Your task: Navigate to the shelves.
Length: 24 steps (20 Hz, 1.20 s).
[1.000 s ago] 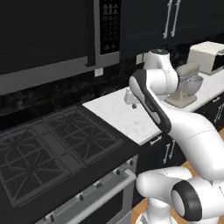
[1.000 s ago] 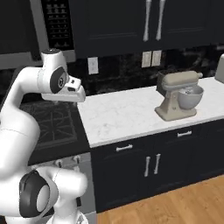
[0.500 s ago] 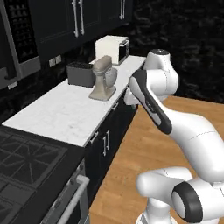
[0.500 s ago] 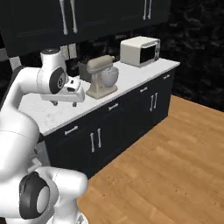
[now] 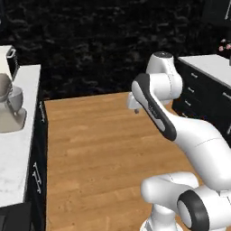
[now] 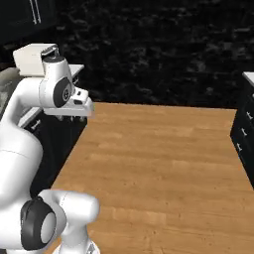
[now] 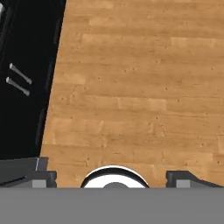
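Frankly, no wooden plank shelf can be made out from this spot, so which way the shelves lie from the gripper (image 7: 112, 177) cannot be told; my guess is the base has more driving or turning to do. Ahead lies open wood floor (image 5: 103, 149) ending at a dark stone wall (image 6: 158, 49). On the left runs a white counter (image 5: 18, 149) carrying a stand mixer (image 5: 10, 106), with dark cabinets (image 7: 22, 83) below; another counter (image 5: 205, 65) stands far right. Looking down, the hand view adds the cabinet handles (image 7: 18, 79) beside bare floor. The gripper's fingertips sit wide apart with nothing between them.
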Motion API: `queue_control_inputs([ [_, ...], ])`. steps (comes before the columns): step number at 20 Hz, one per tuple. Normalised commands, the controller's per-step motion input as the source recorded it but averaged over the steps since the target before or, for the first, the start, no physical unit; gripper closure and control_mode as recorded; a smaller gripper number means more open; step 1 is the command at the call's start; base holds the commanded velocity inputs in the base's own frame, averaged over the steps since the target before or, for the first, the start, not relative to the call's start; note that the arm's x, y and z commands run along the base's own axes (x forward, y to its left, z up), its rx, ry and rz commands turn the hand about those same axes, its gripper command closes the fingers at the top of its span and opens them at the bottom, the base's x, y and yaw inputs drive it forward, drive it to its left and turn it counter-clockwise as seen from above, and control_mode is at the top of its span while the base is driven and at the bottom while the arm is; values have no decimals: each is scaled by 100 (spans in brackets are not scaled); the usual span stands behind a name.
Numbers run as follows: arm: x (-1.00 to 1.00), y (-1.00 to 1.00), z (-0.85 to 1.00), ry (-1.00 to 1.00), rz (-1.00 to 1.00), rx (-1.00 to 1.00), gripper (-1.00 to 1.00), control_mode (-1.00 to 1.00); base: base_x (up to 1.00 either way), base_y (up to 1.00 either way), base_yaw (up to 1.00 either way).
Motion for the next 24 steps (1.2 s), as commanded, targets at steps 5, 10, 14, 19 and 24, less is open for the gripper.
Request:
queue_control_inputs([
  [5, 0, 0, 0, 0, 0, 0, -100, 100, -8, -6, -91],
  [10, 0, 0, 0, 0, 0, 0, -100, 100, 11, -66, -66],
  [14, 0, 0, 0, 0, 0, 0, -100, 100, 29, -94, -49],
  [19, 0, 0, 0, 0, 0, 0, -100, 100, 52, -51, -59],
  [24, 0, 0, 0, 0, 0, 0, -100, 100, 65, 31, -59],
])
